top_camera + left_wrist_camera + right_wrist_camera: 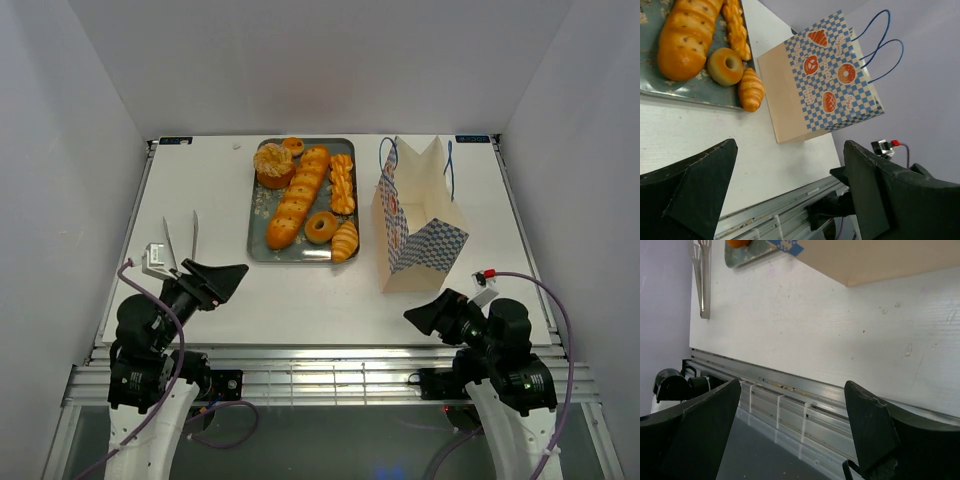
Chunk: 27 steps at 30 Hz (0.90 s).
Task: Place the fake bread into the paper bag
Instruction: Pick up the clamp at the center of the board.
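Fake bread [300, 195] lies on grey tray [260, 215], far middle of desk [330, 300]: long loaf, twisted stick, donut, croissant, cupcake, small tart. Paper bag [420, 235] stands upright just right of tray, top open, blue check over upper part, blue cord handles. Metal tongs [180, 240] lie flat on desk, left of tray. Left jaws spread wide, holding nothing, near front left edge. Right jaws spread wide too, holding nothing, near front right edge, close to bag.

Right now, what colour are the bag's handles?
Blue handles, clearest in the left wrist view.
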{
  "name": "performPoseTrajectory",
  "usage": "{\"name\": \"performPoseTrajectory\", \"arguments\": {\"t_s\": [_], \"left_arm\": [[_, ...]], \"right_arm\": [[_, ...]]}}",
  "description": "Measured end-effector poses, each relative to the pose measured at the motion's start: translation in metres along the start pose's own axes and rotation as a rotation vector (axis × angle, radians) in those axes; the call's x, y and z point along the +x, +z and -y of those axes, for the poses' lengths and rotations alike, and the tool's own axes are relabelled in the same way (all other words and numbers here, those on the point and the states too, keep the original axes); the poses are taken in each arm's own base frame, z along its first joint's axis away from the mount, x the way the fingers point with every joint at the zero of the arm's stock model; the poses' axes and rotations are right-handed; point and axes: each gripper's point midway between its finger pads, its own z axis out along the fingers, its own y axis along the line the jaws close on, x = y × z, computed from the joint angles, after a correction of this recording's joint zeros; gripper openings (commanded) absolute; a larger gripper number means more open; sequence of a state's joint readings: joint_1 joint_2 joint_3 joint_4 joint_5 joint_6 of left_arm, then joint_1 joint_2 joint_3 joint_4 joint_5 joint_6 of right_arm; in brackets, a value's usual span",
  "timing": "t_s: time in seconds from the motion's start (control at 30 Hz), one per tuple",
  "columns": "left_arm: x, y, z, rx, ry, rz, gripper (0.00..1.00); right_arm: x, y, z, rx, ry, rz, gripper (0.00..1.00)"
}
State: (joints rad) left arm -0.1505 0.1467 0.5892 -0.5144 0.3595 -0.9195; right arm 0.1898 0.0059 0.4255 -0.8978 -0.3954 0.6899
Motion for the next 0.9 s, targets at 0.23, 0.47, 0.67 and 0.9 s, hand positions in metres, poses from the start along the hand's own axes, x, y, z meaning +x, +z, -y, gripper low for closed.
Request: {"name": "performPoseTrajectory", "arguments": {"t_s": [0.23, 0.47, 0.67, 0.9], "left_arm": [[0.012, 0.007, -0.017, -0.069, -0.004, -0.069, 0.98], [0.036, 0.049, -0.045, -0.156, -0.124, -0.261, 0.98], [0.048, 0.063, -0.064, -0.228, -0.163, -0.335, 0.98], [0.037, 0.067, -0.045, -0.159, -0.134, -0.321, 0.98]], "right_arm": [[-0.018, -0.010, -0.006, 0.016, -0.067, 0.082, 0.90], [-0.037, -0.024, -0.023, 0.018, -0.112, 0.121, 0.90], [-0.064, -0.039, -0.043, 0.038, -0.211, 0.167, 0.91], [-0.122, -0.052, -0.063, 0.167, -0.304, 0.210, 0.90]]}}
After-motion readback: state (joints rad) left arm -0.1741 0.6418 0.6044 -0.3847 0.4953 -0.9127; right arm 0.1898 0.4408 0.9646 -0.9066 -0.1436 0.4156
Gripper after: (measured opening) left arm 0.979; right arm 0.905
